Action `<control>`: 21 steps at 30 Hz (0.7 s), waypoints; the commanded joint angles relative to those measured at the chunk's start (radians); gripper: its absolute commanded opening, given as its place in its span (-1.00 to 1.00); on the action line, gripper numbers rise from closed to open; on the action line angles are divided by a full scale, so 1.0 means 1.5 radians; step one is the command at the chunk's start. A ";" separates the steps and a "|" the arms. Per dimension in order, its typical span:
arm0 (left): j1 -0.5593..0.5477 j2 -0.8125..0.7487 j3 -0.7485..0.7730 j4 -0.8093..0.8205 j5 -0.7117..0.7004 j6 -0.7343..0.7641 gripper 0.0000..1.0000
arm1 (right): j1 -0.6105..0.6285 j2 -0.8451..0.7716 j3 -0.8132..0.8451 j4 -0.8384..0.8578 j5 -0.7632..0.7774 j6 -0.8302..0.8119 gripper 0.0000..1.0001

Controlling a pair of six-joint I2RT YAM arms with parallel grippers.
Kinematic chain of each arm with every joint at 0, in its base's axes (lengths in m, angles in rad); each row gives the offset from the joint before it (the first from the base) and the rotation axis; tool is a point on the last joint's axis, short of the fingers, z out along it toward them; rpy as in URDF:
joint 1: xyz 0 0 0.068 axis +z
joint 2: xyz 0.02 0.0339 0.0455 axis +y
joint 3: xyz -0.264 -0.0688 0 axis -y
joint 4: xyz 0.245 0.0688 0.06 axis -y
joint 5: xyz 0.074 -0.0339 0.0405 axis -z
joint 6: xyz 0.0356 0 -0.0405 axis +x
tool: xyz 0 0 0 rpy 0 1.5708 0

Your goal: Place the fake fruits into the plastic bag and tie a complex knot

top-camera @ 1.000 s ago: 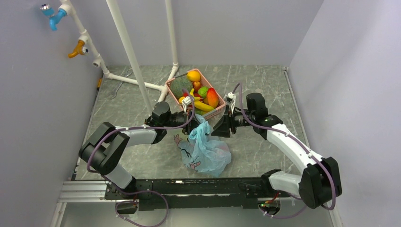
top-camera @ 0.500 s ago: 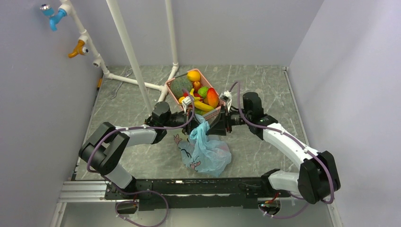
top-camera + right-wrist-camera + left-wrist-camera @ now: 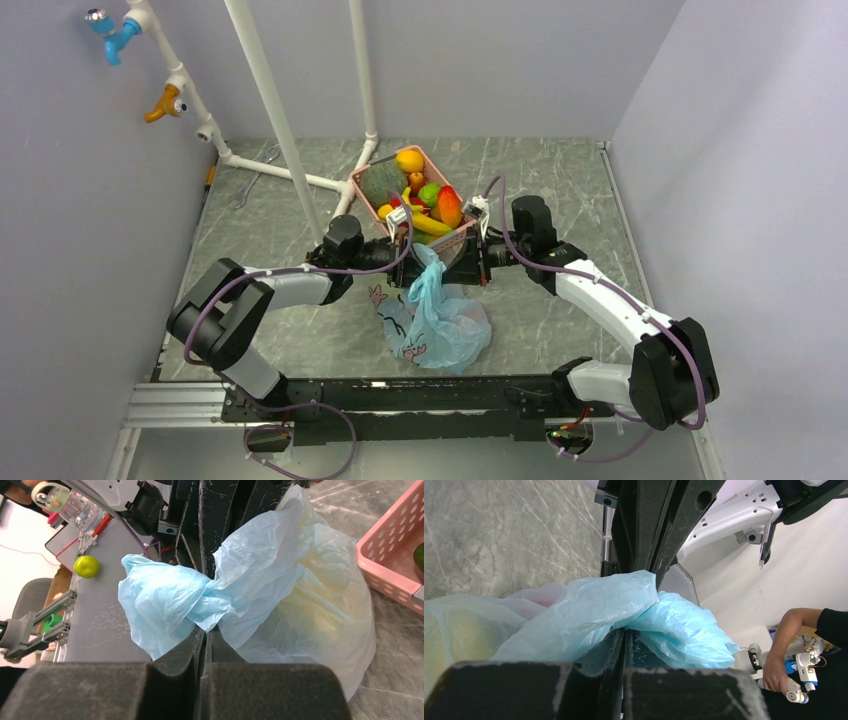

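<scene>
Both arms meet over the bag (image 3: 438, 322), which slumps on the table just in front of the basket (image 3: 392, 565). The left gripper (image 3: 623, 639) is fully closed, with a fold of the blue film pinched between its pads. The right gripper (image 3: 205, 636) is closed too, clamping a bunched wad of film right beside the left one's grip, so the two pairs of fingers sit almost nose to nose at the bag's top.

The fruits (image 3: 420, 195) lie heaped in the basket. A yellowish tint shows through the bag wall in both wrist views, which may be a fruit already inside, though the film is too cloudy to tell.

What could go wrong from here:
- The film is thin. If the arms pull apart hard, it could stretch or tear at either pinch.
- Each grip holds a loose wad, not a clean handle. A layer could slip out and the mouth would flop shut.
- With both grips this close, the mouth is gathered closed, so nothing can go in until one side spreads it.
- The basket is just beside the right arm, and a sideways swing could knock it and spill fruit.
</scene>
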 commanded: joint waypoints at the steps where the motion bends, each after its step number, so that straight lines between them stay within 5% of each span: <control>1: 0.006 -0.034 0.009 0.011 -0.001 0.024 -0.81 | -0.006 -0.017 0.019 -0.034 -0.017 -0.039 -1.00; 4: 0.006 -0.035 0.008 0.015 -0.002 0.025 -0.82 | -0.006 -0.014 0.019 -0.019 -0.018 -0.022 -1.00; 6: 0.006 -0.028 0.010 0.031 0.000 0.015 -1.00 | -0.006 -0.013 0.020 0.003 -0.027 0.002 -0.91; 8: 0.005 -0.024 0.015 0.040 0.003 0.007 -1.00 | -0.006 -0.014 0.037 -0.051 -0.036 -0.019 -0.29; 9: 0.006 -0.023 0.016 0.043 0.002 0.006 -1.00 | -0.006 -0.017 0.043 -0.089 -0.034 -0.046 -0.16; 21: 0.000 -0.010 0.021 0.064 0.003 -0.009 -1.00 | -0.017 -0.022 0.005 -0.019 -0.023 -0.011 -0.29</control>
